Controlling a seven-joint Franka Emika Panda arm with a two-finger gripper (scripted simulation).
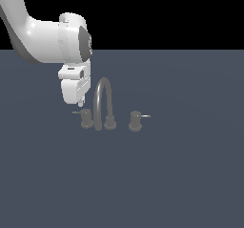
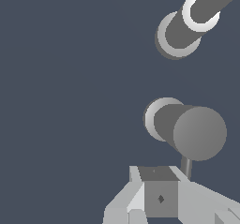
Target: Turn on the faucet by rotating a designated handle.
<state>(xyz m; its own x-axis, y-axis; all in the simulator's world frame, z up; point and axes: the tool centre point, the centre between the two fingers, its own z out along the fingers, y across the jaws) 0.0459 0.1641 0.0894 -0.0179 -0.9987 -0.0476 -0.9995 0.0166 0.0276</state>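
Observation:
The faucet (image 1: 102, 98) is a small dull grey set on the floor, with an arched spout and two short knobs. The handle (image 1: 86, 118) is the knob on the exterior view's left, and its thin dull grey rod (image 1: 76, 112) points left. My gripper (image 1: 82, 101) hangs just above that knob and rod, close beside the spout. Its fingers look shut with nothing between them. In the wrist view the handle knob (image 2: 194, 130) lies just beyond the fingertips (image 2: 160, 195), and its rod (image 2: 187, 167) runs down beside them. The spout's base (image 2: 180, 31) shows farther off.
The second knob (image 1: 135, 121), with a brighter whitish rod (image 1: 146, 116), stands on the exterior view's right of the spout. A flat dark grey-blue floor (image 1: 181, 174) surrounds the faucet. The white arm (image 1: 43, 41) comes in from the upper left.

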